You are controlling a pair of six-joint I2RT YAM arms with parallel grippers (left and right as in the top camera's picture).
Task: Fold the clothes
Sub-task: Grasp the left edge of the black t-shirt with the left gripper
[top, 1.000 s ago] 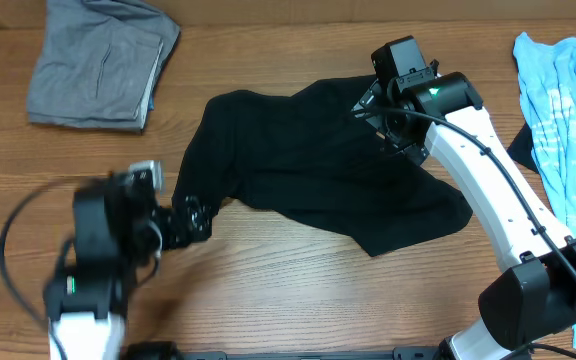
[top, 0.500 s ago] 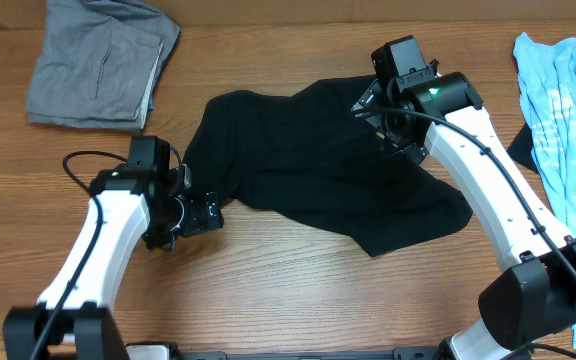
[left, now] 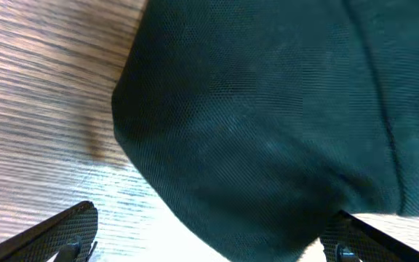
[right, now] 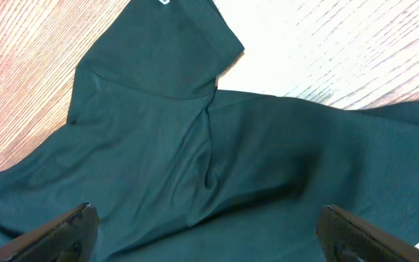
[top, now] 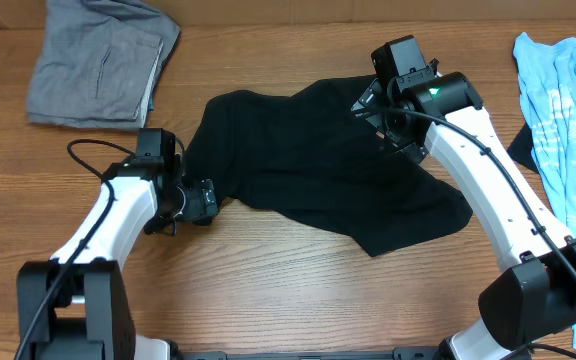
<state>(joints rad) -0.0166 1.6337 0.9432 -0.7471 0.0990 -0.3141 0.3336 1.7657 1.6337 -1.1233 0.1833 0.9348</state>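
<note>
1. The black T-shirt [top: 318, 165] lies rumpled and unfolded across the middle of the wooden table [top: 268, 290]. It spreads from left of centre over to a loose corner at the lower right, close beside the right arm.
2. The left gripper [top: 204, 200] sits low at the shirt's lower left edge. In its wrist camera the 2 fingers [left: 71, 229] stand wide apart, holding nothing. A rounded lobe of the black fabric reaches in between them. I cannot tell whether either finger touches the cloth.
3. The right gripper [top: 373, 108] is over the upper right part of the shirt. Its 2 fingers [right: 75, 225] are also spread wide with nothing between them. The creased fabric lies below them.
4. In the right wrist view, a short sleeve [right: 158, 51] points away toward the top of the picture and lies flat on the wood. A small white mark [right: 164, 2] shows at its hem, partly cut off by the picture's edge.
5. A grey folded garment [top: 98, 60] rests at the far left corner of the table, well apart from the black shirt.
6. A light blue printed shirt [top: 568, 100] lies along the right edge of the table, also well apart from the black one. From overhead, the right arm runs between the 2.
</note>
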